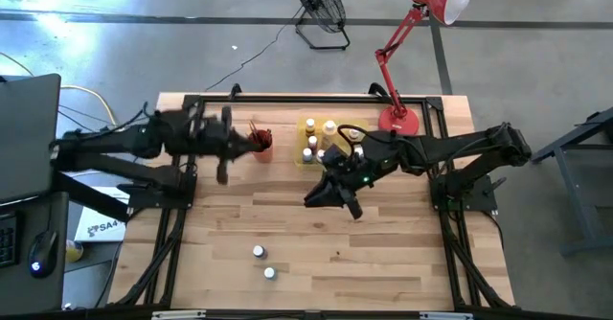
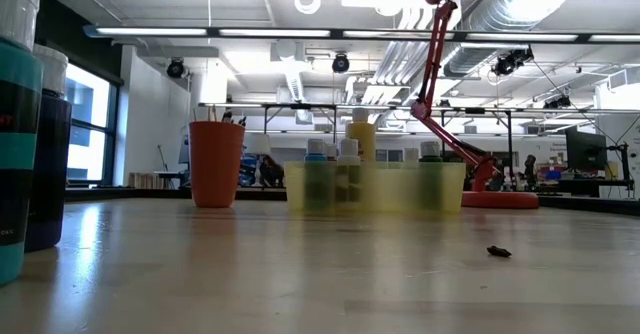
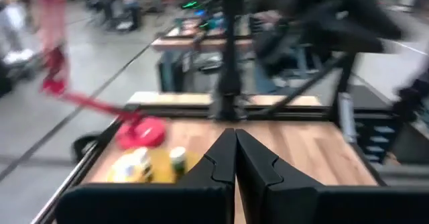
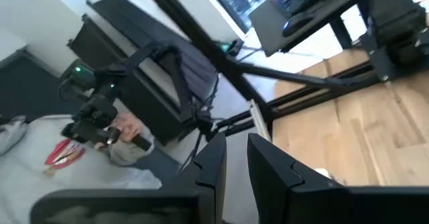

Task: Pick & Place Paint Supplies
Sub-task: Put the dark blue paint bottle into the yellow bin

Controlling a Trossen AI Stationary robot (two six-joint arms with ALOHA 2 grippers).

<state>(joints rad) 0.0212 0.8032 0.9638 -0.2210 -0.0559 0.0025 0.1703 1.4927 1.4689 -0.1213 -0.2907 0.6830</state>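
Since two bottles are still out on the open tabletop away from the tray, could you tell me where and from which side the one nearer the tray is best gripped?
Grip that bottle across its body just under the white cap, coming straight down from above. It stands upright, showing only its round cap in the high view. The other bottle sits close by, so the fingers are probably best closed across the line between them.

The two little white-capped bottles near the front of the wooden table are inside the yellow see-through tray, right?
Not quite. The two little white-capped bottles do sit near the front of the wooden table, but they stand on the bare wood, far from the yellow see-through tray, which is at the back beside the small red cup. The high view shows this.
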